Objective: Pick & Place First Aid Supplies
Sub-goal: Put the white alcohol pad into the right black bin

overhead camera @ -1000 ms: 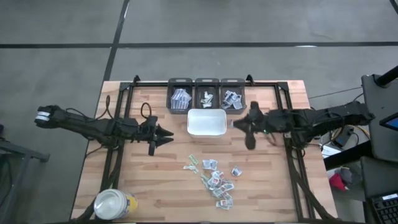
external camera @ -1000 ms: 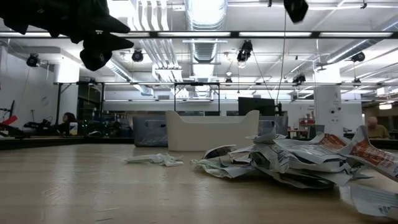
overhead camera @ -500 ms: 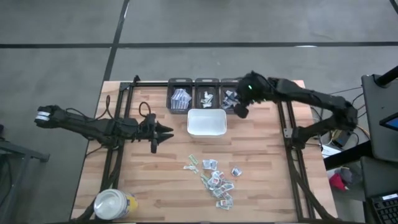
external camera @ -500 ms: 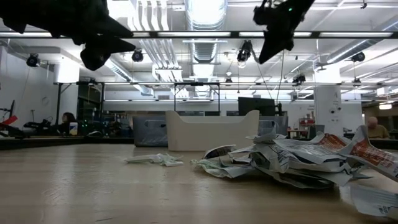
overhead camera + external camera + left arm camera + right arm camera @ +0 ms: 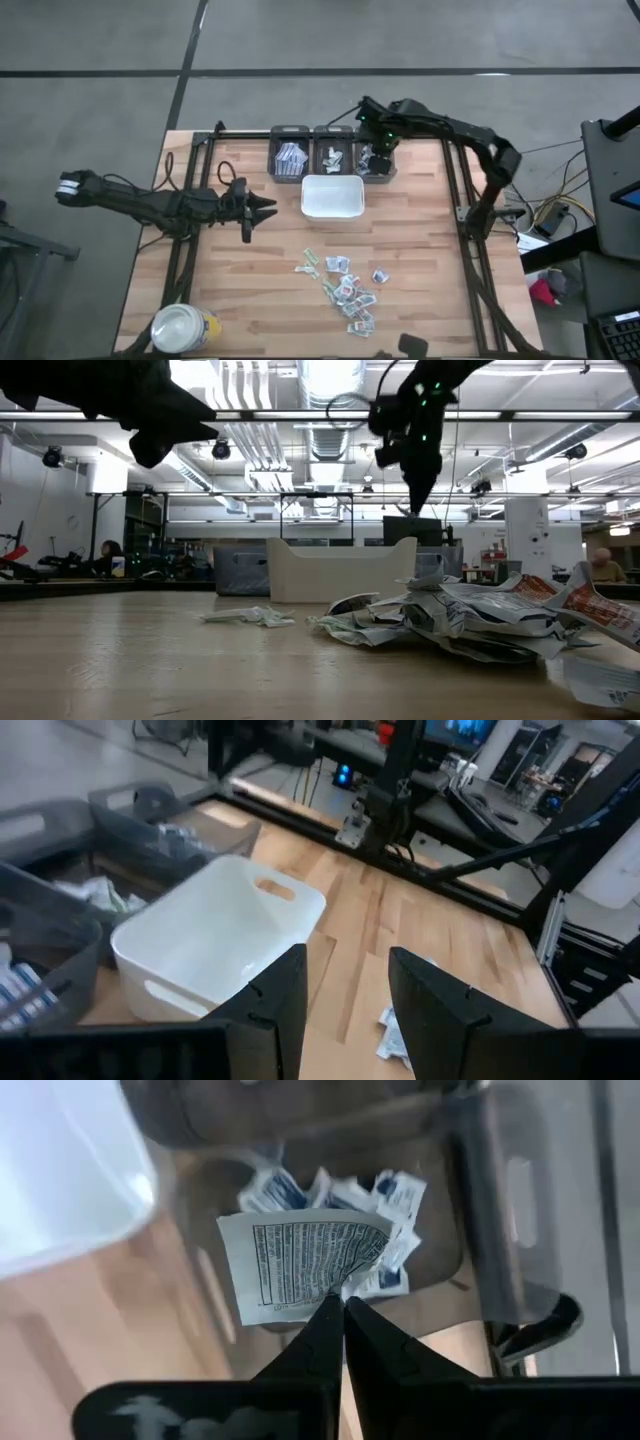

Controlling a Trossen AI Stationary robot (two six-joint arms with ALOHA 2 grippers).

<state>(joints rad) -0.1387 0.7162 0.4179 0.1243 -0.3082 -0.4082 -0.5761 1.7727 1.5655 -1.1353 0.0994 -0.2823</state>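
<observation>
Pale wood planks make up the table (image 5: 250,290) seen from the high view; at its far edge stand three dark bins in a row, left bin (image 5: 289,158), middle bin (image 5: 332,155) and right bin (image 5: 374,160), each with small packets inside, and a white tray (image 5: 332,196) sits just in front of the middle one. The right gripper (image 5: 372,152) hangs over the right bin, arm folded back along the far edge. The left gripper (image 5: 262,206) is above the table left of the tray, pointing toward it, nothing between its spread fingers. Loose first aid supplies (image 5: 347,286) lie scattered on the near half of the table; a yellow jar (image 5: 184,328) with a white lid stands at the near left corner. Low view: supplies heap (image 5: 470,615) in the right foreground, one stray packet (image 5: 248,617) to its left, tray (image 5: 340,570) behind; both arms are dark shapes overhead, right gripper (image 5: 415,478) pointing down. Left wrist view: two dark fingers (image 5: 285,1005) stand apart with bare wood between, tray (image 5: 215,945) ahead, grey bins (image 5: 150,815) beyond. Right wrist view: fingers (image 5: 322,1342) pressed together, pinching a white printed packet (image 5: 305,1260) by its lower edge, directly above the bin (image 5: 460,1250) holding blue-and-white sachets (image 5: 395,1205).
</observation>
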